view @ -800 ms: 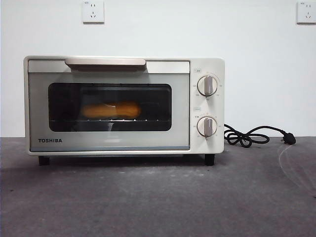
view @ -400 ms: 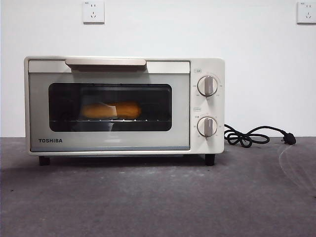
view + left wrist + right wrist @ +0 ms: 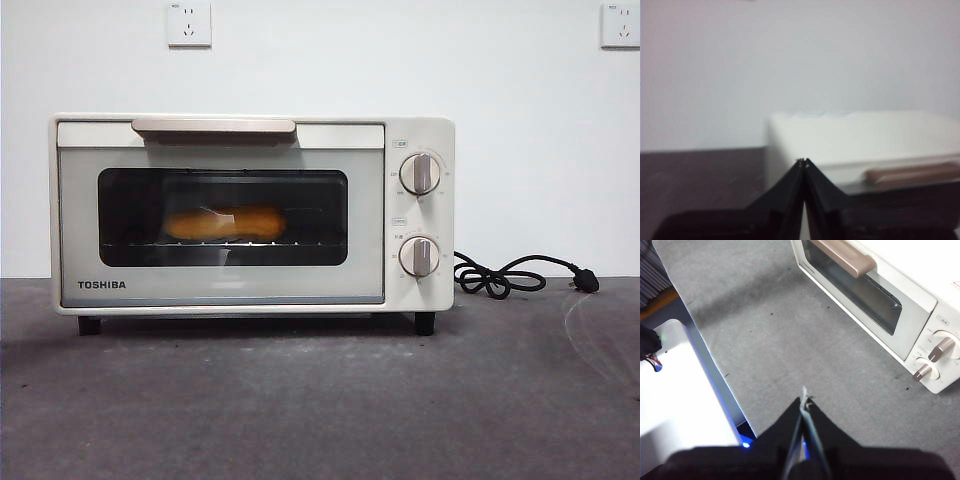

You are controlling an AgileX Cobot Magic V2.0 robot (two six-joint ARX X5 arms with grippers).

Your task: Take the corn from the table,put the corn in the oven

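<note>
**Both grippers empty and clear, corn behind the closed oven door**

Left gripper (image 3: pixel 803 161) has its two black jaws pressed together at the tips with nothing between them; its wrist camera looks across at the left end of the oven (image 3: pixel 860 145) from about the height of the oven's top. Right gripper (image 3: pixel 804 401) is likewise clenched on nothing, held high above the bare table (image 3: pixel 790 330) on the near side, well apart from the oven. Neither arm shows in the front view.

Inside the oven, the corn (image 3: pixel 225 222) lies lengthwise on the wire rack, seen through the dark glass door (image 3: pixel 222 215), roughly at the middle of the window. That door stands shut, its bar handle (image 3: pixel 214 126) flush along the top. Two knobs (image 3: pixel 419 173) sit on the right panel, and the black cord (image 3: pixel 500 278) trails unplugged on the table to the right.

By the look of it the task is finished. Little remains to go wrong: the left gripper sits nearer the oven, so a careless swing on its way home could knock the left side and shift the oven. The corn, being round, might roll on the rack if the oven were jolted
</note>
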